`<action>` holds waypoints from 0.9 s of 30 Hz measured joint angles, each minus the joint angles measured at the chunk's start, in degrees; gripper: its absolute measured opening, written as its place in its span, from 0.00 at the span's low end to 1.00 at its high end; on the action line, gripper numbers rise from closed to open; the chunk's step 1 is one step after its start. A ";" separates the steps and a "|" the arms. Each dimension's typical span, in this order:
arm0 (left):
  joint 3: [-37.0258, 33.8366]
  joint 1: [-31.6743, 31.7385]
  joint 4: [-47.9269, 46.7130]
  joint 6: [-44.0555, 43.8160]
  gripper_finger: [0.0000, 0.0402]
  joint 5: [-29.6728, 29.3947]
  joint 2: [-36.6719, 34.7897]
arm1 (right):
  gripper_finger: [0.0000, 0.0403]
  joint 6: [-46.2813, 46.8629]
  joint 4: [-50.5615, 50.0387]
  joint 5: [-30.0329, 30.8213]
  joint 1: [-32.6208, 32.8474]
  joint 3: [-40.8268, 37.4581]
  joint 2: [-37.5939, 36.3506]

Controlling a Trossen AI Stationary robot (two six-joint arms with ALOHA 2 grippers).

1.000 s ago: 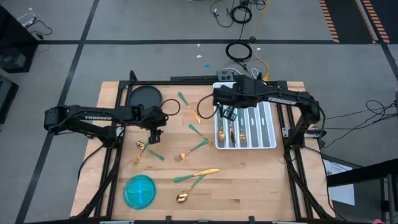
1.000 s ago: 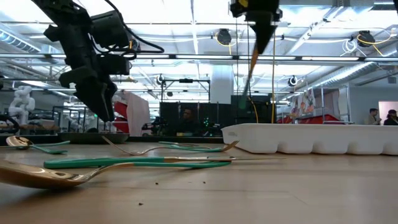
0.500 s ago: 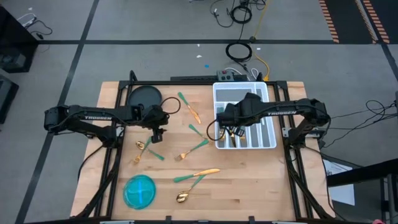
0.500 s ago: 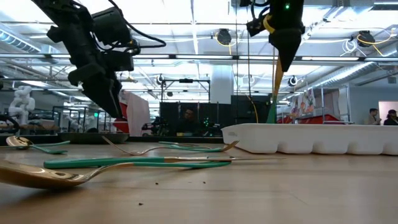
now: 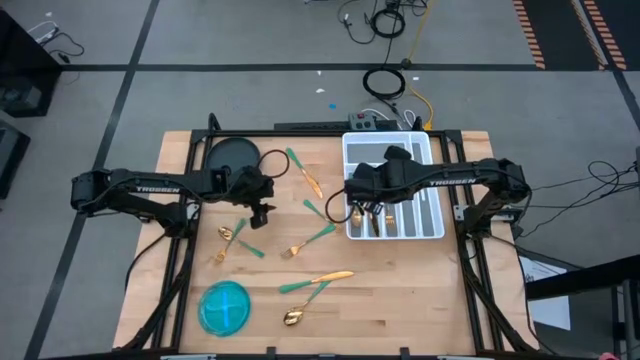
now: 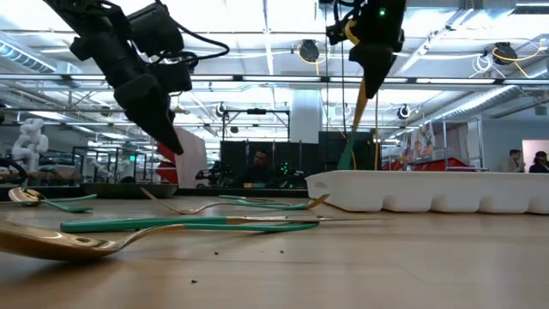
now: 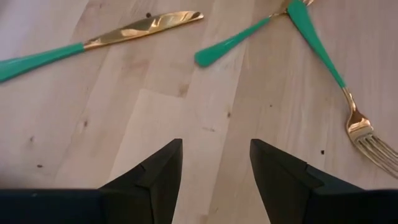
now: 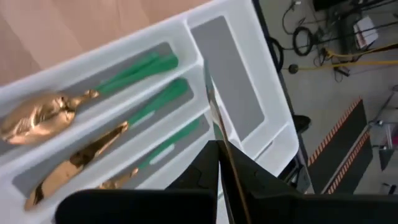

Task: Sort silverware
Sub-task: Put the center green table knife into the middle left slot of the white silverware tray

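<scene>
Step in hand looks like a drop-off: right gripper [image 5: 366, 192] is clamped on one piece of silverware, a held utensil [image 6: 354, 120] hanging gold end up, teal handle down, over the left side of the white tray [image 5: 432, 232] at the right of the table. In the low view the utensil tilts, its teal tip just above or at the tray wall (cannot tell if it touches). The right wrist view shows a thin gold blade edge running out from the shut fingers, so probably a knife, not certain. Tray already holds sorted pieces [image 8: 93, 137] in its long compartments, gold heads and teal handles lined up. Next move likely calls for lowering into the matching compartment and then releasing; which slot is right cannot be told from here. Right arm reaches from the right edge leftward across the tray, wrist bent down. Left gripper [image 5: 262, 212] hovers above the table left of centre, fingers apart and empty, pointing down at bare wood between loose pieces; arm stretched out from the left side. Left wrist view shows a knife [image 7: 93, 41] and a fork [image 7: 357, 124] lying near its open fingers, neither touched. More loose silverware is scattered mid-table: forks [image 5: 310, 240] near the centre, spoon and knife [image 5: 312, 283] nearer the front, more at left. Blue bowl [image 5: 224, 306] sits near-left, dark round lid [image 5: 230, 155] far-left. Sort is partway, plenty left.
</scene>
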 joint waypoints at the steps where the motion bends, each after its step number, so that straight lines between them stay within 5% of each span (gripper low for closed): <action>1: 0.00 0.00 0.20 -0.01 0.49 0.00 0.00 | 0.00 -0.20 -0.24 0.11 0.00 0.00 0.17; 20: 0.00 0.00 0.16 -1.22 0.49 0.00 -0.01 | 0.00 -1.39 -2.59 1.53 2.15 -0.11 5.79; 27: 0.00 0.00 0.41 -1.59 0.49 1.83 -0.01 | 0.00 0.97 -0.21 1.25 3.97 -6.50 5.80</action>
